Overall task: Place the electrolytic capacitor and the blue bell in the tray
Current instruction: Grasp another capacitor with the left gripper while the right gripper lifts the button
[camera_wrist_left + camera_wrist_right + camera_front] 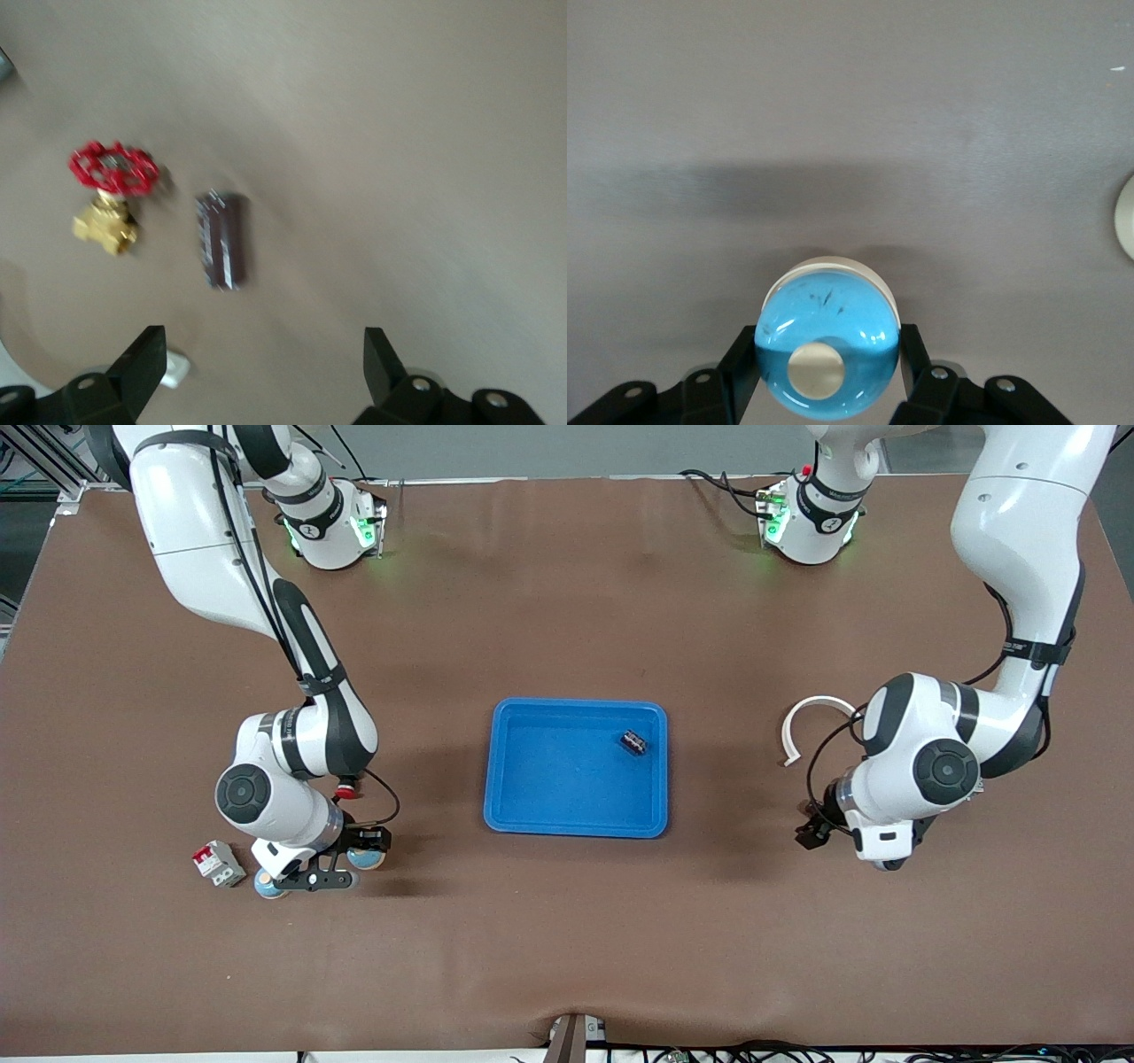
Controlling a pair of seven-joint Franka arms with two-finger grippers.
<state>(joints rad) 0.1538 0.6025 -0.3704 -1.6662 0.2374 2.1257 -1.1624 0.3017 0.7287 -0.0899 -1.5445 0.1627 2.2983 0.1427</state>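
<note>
The blue tray lies at the table's middle. A dark electrolytic capacitor lies in it, near the corner toward the left arm. My right gripper is low over the table toward the right arm's end. It is shut on the blue bell, a blue dome with a cream button, with a finger on each side. My left gripper is open and empty. In the left wrist view a second dark capacitor-like cylinder lies on the table.
A red-handled brass valve lies beside that cylinder. A white curved strip lies near the left arm. A red-and-white breaker and a round blue-and-cream disc lie by the right gripper.
</note>
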